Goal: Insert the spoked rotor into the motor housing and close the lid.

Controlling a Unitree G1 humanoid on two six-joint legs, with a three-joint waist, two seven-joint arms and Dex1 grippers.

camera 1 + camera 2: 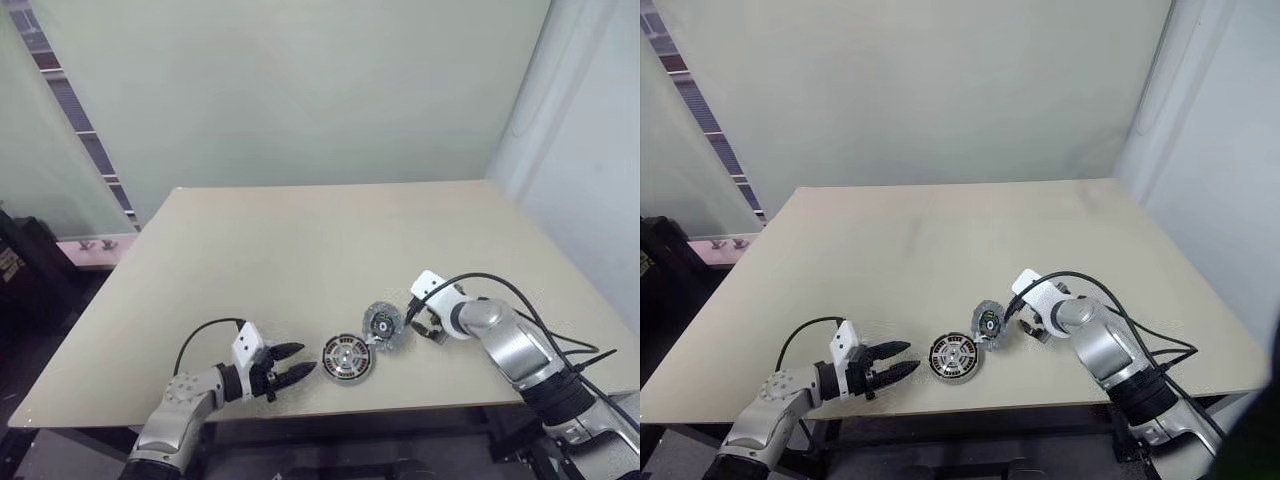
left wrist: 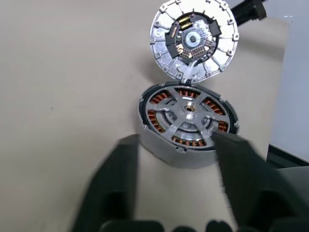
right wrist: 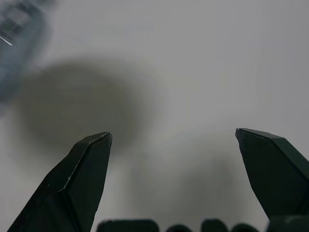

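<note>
The spoked rotor (image 2: pixel 187 116) sits inside the motor housing (image 2: pixel 159 145) on the worktop (image 1: pixel 300 240), spoked face up. Its lid (image 2: pixel 193 41) lies open just right. The left claw (image 1: pixel 292 364) gapes empty beside the housing; the right claw (image 3: pixel 174 145) is spread, empty.

On the tabletop (image 1: pixel 940 230) the spoked rotor (image 1: pixel 954 357) sits in its housing, the lid (image 1: pixel 989 324) tilted just beside it. The left end effector (image 1: pixel 902 364) lies near the rotor, fingers apart. The right end effector (image 1: pixel 1030 322) is by the lid.

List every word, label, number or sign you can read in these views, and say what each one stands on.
No readable text anywhere.
Motor housing, with the spoked rotor seated in it: no lettering shows.
Lid: the small circuit board on its inner face carries marks too small to read.
Table: no print or labels.
Left hand and right hand: no markings visible.
</note>
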